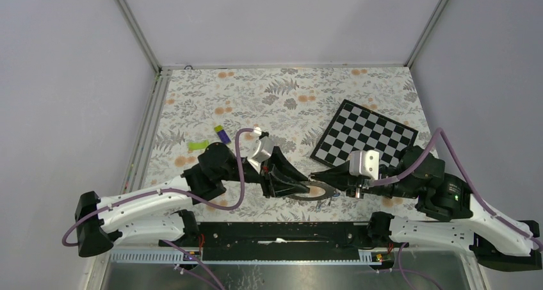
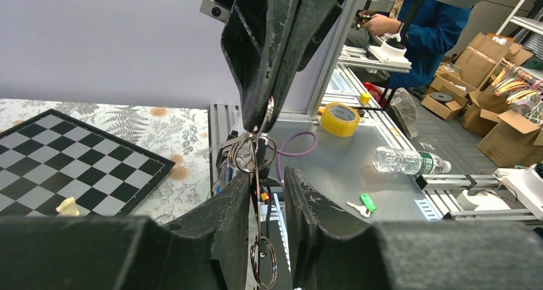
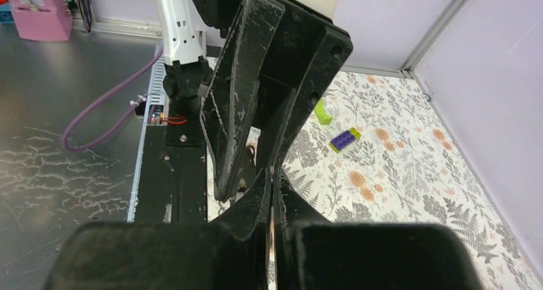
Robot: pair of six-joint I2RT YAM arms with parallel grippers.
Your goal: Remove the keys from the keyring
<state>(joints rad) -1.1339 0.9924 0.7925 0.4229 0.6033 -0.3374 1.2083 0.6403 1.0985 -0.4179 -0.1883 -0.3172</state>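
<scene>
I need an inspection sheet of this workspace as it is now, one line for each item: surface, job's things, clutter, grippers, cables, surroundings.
Surface: floral-patterned table cover; black-and-white checkerboard mat at its right, a small cream piece on it.
Job's things: large flat grey metal keyring pinched edge-on; small wire loops hang under it; the keys themselves are not clear.
Clutter: purple-and-green block and lime-green strip, left of centre.
Grippers: right gripper shut on the keyring; left gripper open, fingers either side of the hanging loops.
Cables: purple cables loop above both arms.
Surroundings: yellow tape roll, plastic water bottle, person in blue, cardboard boxes.
</scene>
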